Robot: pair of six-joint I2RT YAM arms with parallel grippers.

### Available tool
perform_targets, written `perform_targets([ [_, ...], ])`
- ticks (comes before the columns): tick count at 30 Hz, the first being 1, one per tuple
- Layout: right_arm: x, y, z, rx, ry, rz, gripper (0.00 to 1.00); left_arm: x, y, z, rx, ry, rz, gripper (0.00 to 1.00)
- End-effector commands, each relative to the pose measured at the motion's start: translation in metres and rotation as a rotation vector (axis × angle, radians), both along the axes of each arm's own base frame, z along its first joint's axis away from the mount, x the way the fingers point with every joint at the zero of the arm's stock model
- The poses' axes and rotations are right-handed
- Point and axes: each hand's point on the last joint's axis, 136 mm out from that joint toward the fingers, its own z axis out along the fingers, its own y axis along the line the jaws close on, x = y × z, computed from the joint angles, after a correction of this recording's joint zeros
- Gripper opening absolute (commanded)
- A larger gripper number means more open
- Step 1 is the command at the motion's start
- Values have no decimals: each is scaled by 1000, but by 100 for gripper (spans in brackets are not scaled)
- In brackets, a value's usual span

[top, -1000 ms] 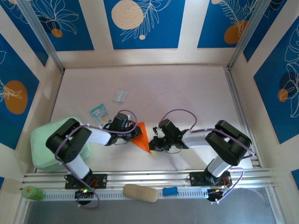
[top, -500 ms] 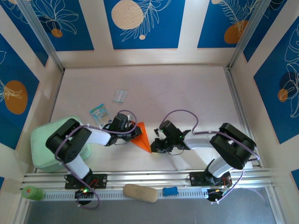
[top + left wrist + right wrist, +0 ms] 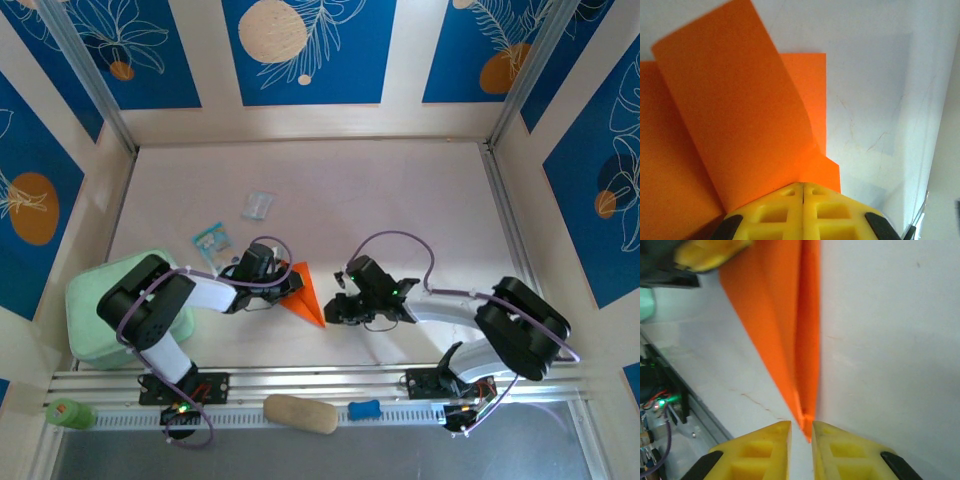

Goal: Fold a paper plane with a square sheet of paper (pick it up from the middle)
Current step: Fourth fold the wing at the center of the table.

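The right gripper (image 3: pixel 801 430) has parted slightly as its arm (image 3: pixel 450 305) swung outward; the orange paper (image 3: pixel 790 330) has its pointed tip at the jaws' mouth. The left gripper (image 3: pixel 803 189) is clamped on the wide end and should hold firm while the right re-grips.

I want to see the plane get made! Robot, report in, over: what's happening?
Left gripper shut on orange paper. Right gripper open a crack at its pointed tip. Packet and wrapper lie apart, nothing blocking. Over.
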Motion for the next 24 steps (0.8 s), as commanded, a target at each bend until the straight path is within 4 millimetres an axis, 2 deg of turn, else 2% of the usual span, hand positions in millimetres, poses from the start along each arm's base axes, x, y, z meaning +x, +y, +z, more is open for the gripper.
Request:
perform_targets([
  [1, 6, 8, 24, 57, -56, 35, 17, -16, 19, -27, 100, 77, 21, 0],
  [5, 8, 29, 43, 139, -71, 104, 13, -16, 19, -27, 97, 78, 20, 0],
  [8, 8, 44, 43, 148, -51, 149, 10, -15, 19, -26, 98, 76, 21, 0],
  [19, 14, 64, 8, 99, 38, 150, 6, -16, 19, -24, 95, 75, 18, 0],
  [24, 11, 56, -14, 29, 77, 135, 6, -16, 18, -26, 93, 76, 14, 0],
])
